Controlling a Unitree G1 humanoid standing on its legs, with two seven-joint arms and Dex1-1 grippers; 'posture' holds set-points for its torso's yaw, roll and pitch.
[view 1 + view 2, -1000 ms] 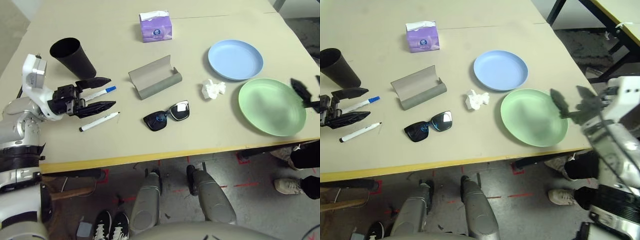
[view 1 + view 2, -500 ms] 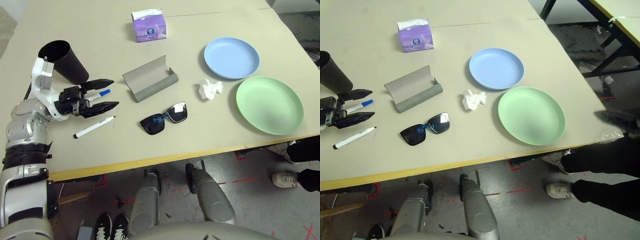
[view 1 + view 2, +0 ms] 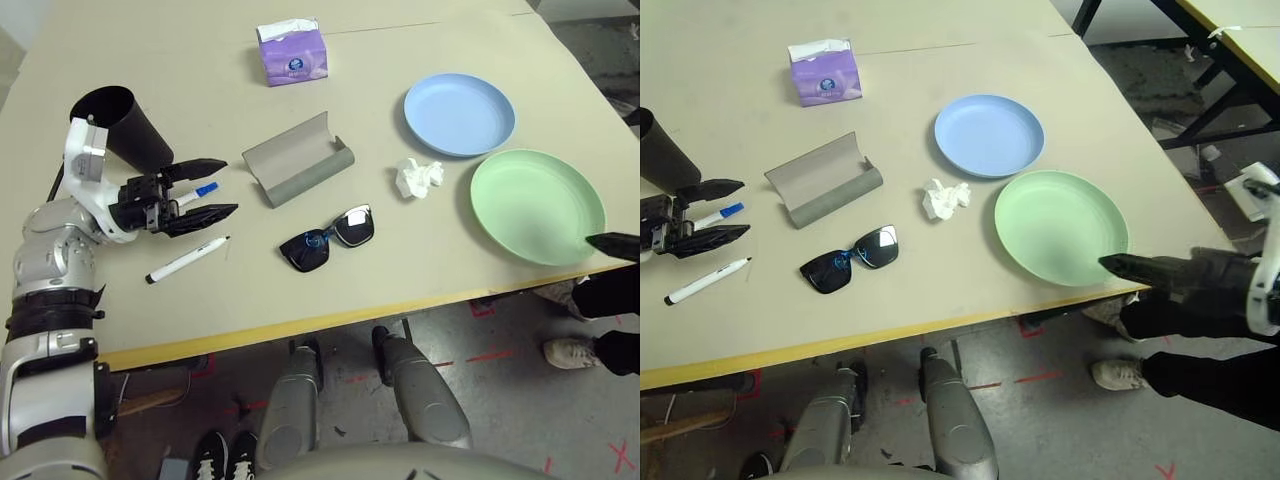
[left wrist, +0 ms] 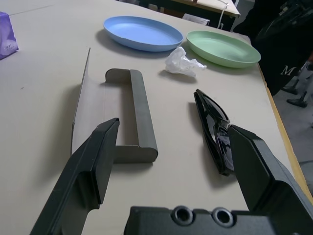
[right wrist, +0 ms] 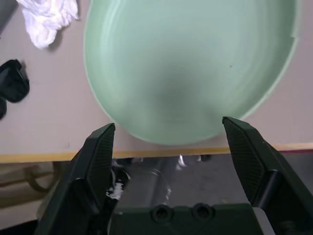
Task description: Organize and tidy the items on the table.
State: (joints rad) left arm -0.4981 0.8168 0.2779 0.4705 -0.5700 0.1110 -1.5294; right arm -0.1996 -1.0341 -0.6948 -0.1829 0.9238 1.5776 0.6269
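We see the left gripper [image 3: 200,190] spread wide and empty, its fingers either side of the blue-capped marker [image 3: 203,190] beside the black cup [image 3: 120,122]. Our right gripper [image 5: 168,142] is also wide open, holding nothing, at the near rim of the green plate [image 3: 1060,225]. On the beige table [image 3: 400,270] lie the glasses case [image 3: 298,158], sunglasses [image 3: 328,238], tissue [image 3: 418,178], blue plate [image 3: 460,113], tissue box [image 3: 292,53] and the black-capped marker [image 3: 186,260]. A grey floor [image 3: 1040,420] shows below.
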